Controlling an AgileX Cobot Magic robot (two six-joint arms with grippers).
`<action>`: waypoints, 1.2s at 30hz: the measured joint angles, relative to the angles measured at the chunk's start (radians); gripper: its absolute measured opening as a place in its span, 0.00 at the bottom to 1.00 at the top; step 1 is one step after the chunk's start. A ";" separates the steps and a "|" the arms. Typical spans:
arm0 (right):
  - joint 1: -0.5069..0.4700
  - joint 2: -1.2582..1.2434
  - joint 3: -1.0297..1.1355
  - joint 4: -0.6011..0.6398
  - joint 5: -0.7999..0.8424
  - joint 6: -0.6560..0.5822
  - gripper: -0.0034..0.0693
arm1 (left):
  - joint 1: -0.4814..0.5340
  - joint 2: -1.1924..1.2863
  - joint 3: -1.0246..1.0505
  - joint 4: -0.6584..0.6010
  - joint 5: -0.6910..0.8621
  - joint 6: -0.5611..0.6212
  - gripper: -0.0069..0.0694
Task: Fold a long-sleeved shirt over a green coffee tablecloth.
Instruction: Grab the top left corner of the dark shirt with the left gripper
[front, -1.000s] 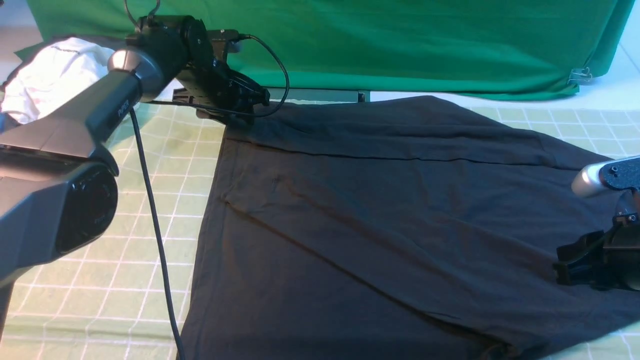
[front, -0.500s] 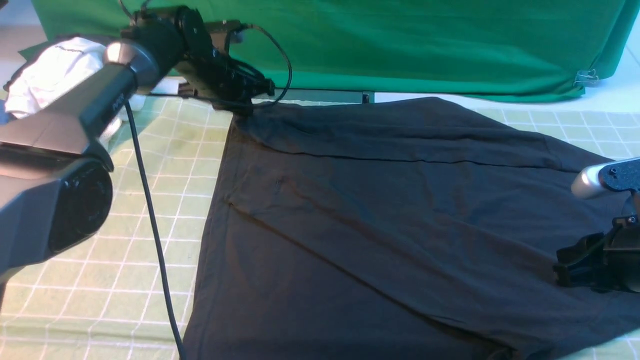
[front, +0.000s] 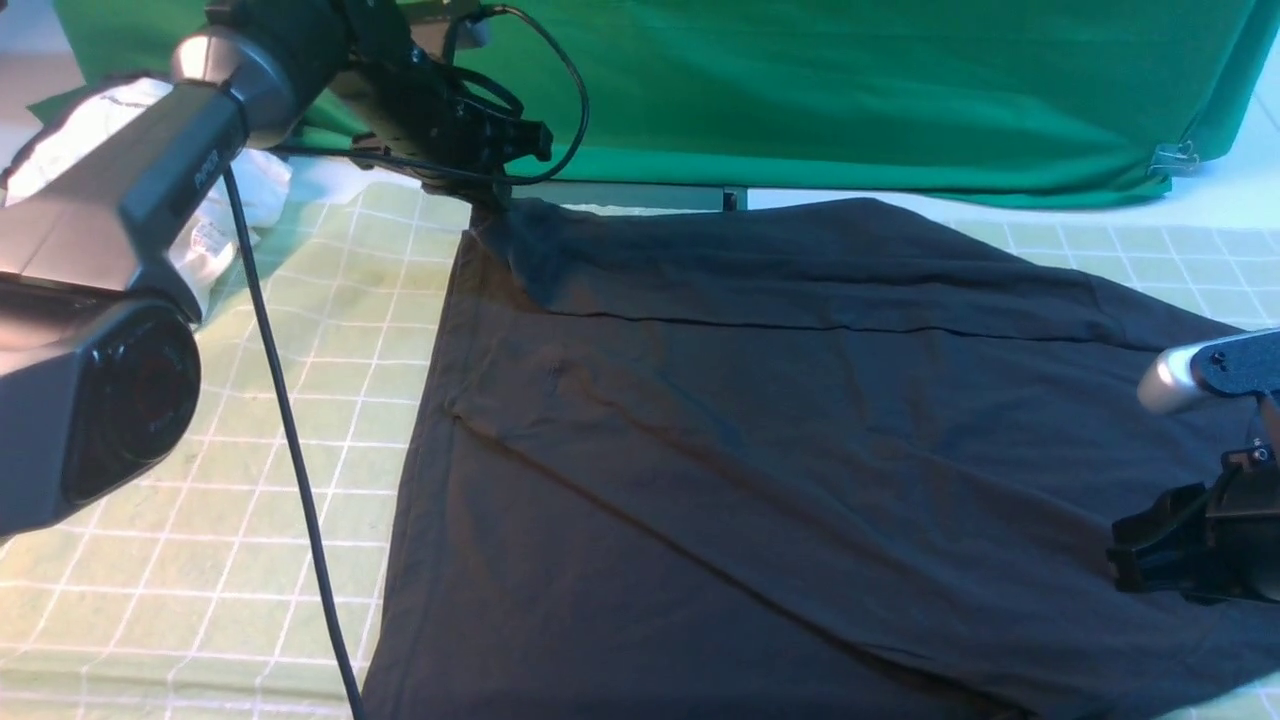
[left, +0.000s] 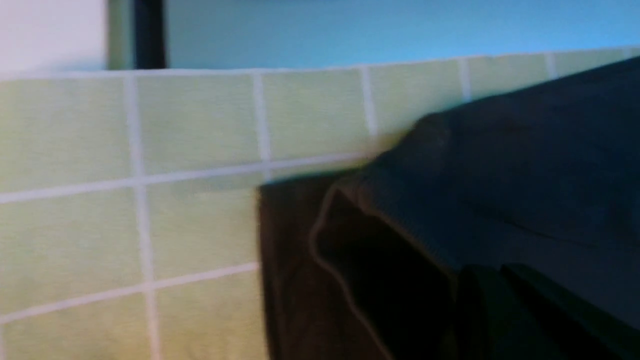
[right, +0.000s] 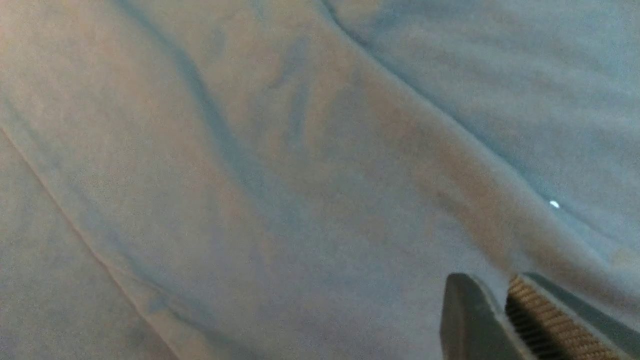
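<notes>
The long-sleeved shirt (front: 760, 450) lies spread out, black and back side up, over the green coffee tablecloth (front: 330, 300), which is pale green with a white grid. My left gripper (front: 490, 195) is shut on the shirt's far left corner and holds it a little above the cloth. In the left wrist view the raised corner (left: 525, 165) hangs over the tablecloth (left: 190, 125), and the dark fingers (left: 490, 310) pinch it. My right gripper (front: 1125, 560) hovers low over the shirt's right side. Its fingers (right: 470, 320) stand slightly apart with nothing between them, above the shirt fabric (right: 250, 175).
A white garment (front: 90, 130) lies at the far left behind my left arm. A plain deep green backdrop (front: 850, 90) hangs along the far edge, with a grey bar (front: 620, 195) below it. The left arm's black cable (front: 290, 450) droops across the tablecloth.
My left gripper shut on the shirt's far left corner, then rose and drew the corner up off the cloth. The right arm has stayed still.
</notes>
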 joint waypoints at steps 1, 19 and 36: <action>0.000 -0.001 0.000 0.000 0.003 0.000 0.25 | 0.000 0.000 0.000 -0.006 0.002 0.000 0.04; 0.000 -0.009 0.000 -0.009 0.049 0.000 0.25 | 0.000 -0.005 0.000 -0.020 0.107 0.017 0.04; 0.001 -0.009 -0.001 -0.019 -0.019 0.000 0.25 | 0.000 -0.020 -0.002 -0.023 0.177 0.033 0.04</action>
